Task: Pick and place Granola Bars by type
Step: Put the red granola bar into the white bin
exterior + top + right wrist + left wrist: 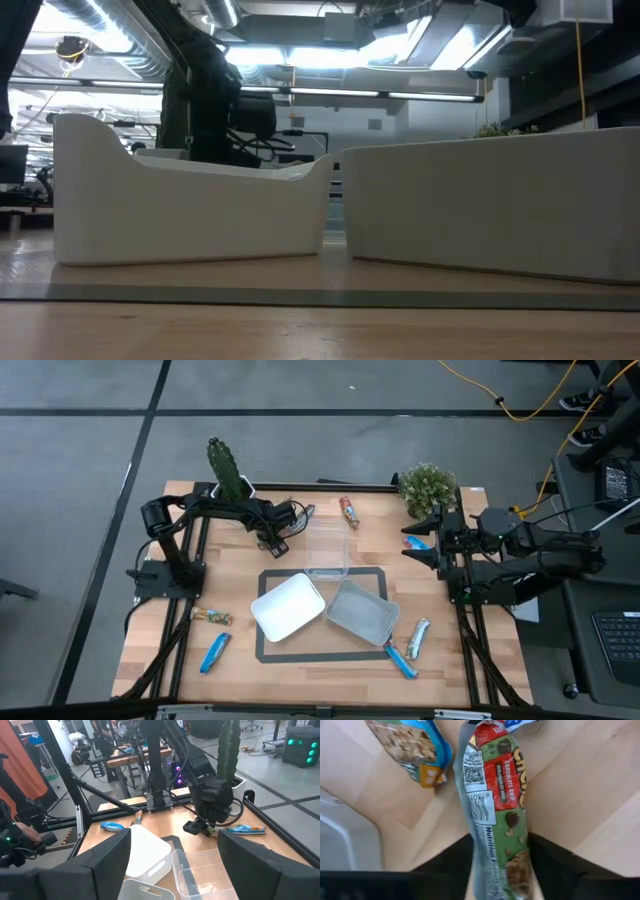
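A green-and-red granola bar (495, 820) lies on the wooden table at the far left, next to a blue-wrapped bar (410, 745). My left gripper (275, 543) points down over it, still closing on it. In the high view the gripper hides this bar. My right gripper (172, 865) waits raised and open at the table's right side, a blue bar (415, 542) below it. More bars lie at the far edge (348, 510), at the near left (211, 617) (214, 652) and at the near right (418, 637) (402, 660). My left gripper has the green-and-red bar between its two fingers (447, 870), one on each long edge. They meet the bar's lower half (492, 860), level with the nutrition label. The fingers come from above, pointing down, and lie across the bar. The bar rests flat on the table.
A white tub (288, 605) and a grey tub (360, 610) sit on the dark-framed mat (266, 650) mid-table, with a clear tub (327, 545) behind them. A cactus (227, 470) stands at the far left and a bushy plant (428, 485) at the far right.
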